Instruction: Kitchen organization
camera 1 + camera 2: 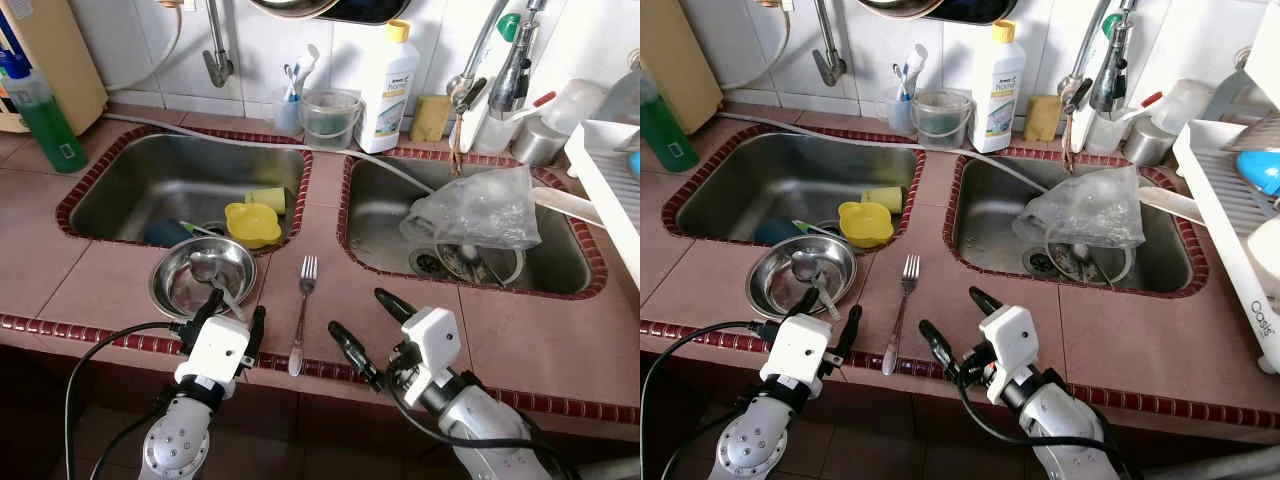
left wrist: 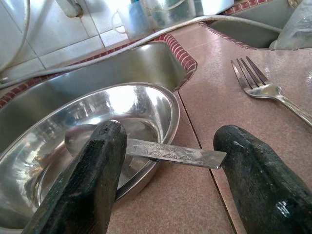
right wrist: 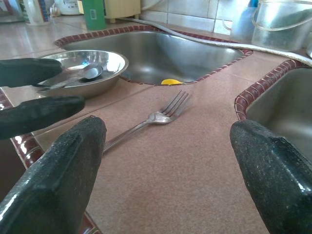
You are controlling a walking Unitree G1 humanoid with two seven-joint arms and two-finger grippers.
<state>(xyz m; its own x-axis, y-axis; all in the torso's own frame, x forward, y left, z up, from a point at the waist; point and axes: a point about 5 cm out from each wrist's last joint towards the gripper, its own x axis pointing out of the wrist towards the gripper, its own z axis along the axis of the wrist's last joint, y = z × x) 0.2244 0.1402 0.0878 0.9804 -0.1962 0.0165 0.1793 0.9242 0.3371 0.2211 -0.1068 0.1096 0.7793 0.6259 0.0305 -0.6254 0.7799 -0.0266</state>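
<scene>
Left gripper (image 1: pixel 232 318) low at the counter's (image 1: pixel 380 310) front edge, fingers spread apart, straddling the flat handle of a spoon (image 2: pixel 146 148) without pinching it. Spoon resting in a steel bowl (image 1: pixel 200 275), its scoop end down inside, handle poking out over the rim toward the gripper. Bowl sitting on the counter just in front of the left sink (image 1: pixel 150 185). Right gripper (image 1: pixel 365 325) also low over the front edge, wide open and grasping nothing, aimed across the counter at a fork (image 1: pixel 302 310). Fork lying flat between the two grippers, tines pointing toward the sinks, handle end reaching the red tile border. In the left sink, a yellow cup (image 1: pixel 252 224) and a paler cup (image 1: pixel 267 199) beside it. In the right sink (image 1: pixel 560 250), a crumpled clear plastic bag (image 1: pixel 475 208) behind the drain. Behind the sinks, against the wall, a white bottle (image 1: pixel 388 85) with a yellow cap, next to a clear tub (image 1: pixel 330 118). Green bottle (image 1: pixel 40 115) far left.
</scene>
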